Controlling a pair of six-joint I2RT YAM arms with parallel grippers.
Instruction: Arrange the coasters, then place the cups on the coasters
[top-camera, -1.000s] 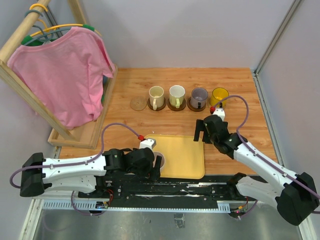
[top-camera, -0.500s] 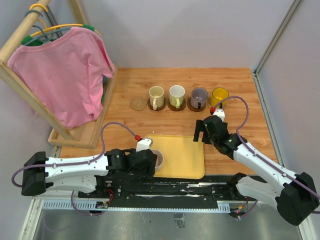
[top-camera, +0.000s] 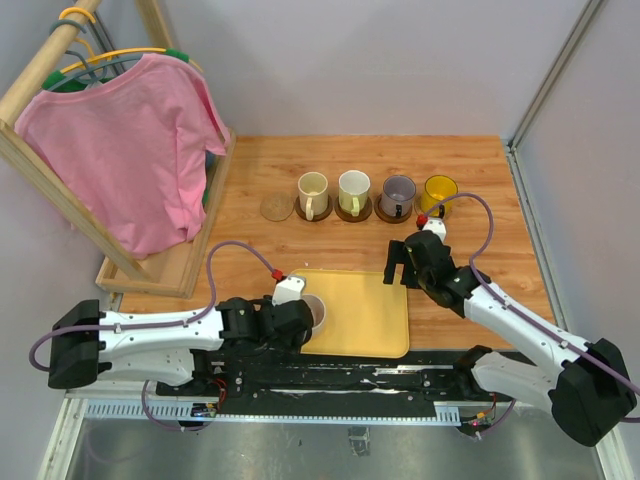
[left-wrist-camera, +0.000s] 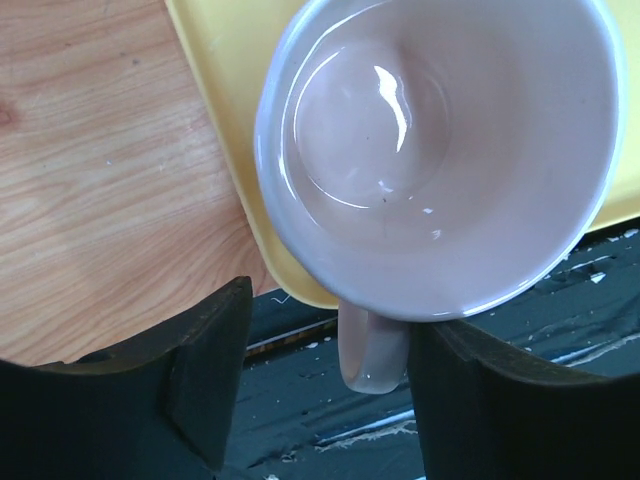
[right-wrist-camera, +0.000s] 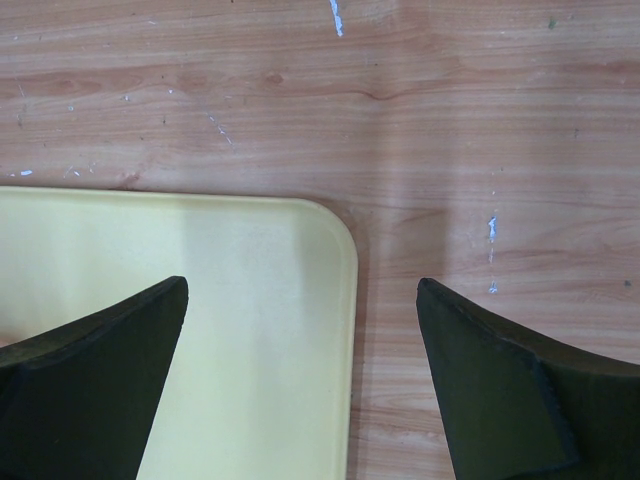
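Note:
A pink cup (top-camera: 313, 313) (left-wrist-camera: 440, 150) stands on the near left corner of the yellow tray (top-camera: 370, 310) (left-wrist-camera: 215, 40). Its handle (left-wrist-camera: 372, 350) points past the tray's edge and lies between the jaws of my left gripper (top-camera: 303, 328) (left-wrist-camera: 325, 335). The right finger touches the handle; the left finger stands apart from it. Four cups sit on coasters in a back row: pale yellow (top-camera: 313, 187), whitish-green (top-camera: 353, 185) and purple-grey (top-camera: 398, 190) on dark ones, amber (top-camera: 438, 188) on a tan one. A tan coaster (top-camera: 276, 207) lies bare at the row's left. My right gripper (top-camera: 397, 266) (right-wrist-camera: 302, 285) hangs open and holds nothing.
A wooden rack (top-camera: 170, 268) with a pink shirt (top-camera: 130, 150) fills the left of the table. The right gripper is over the tray's far right corner (right-wrist-camera: 200, 300). A black rail (top-camera: 340, 378) runs along the near edge. Grey walls close the back and right.
The left gripper's jaws have narrowed around the pink cup's handle, and the left arm has shifted slightly toward the tray corner. The right arm has barely moved.

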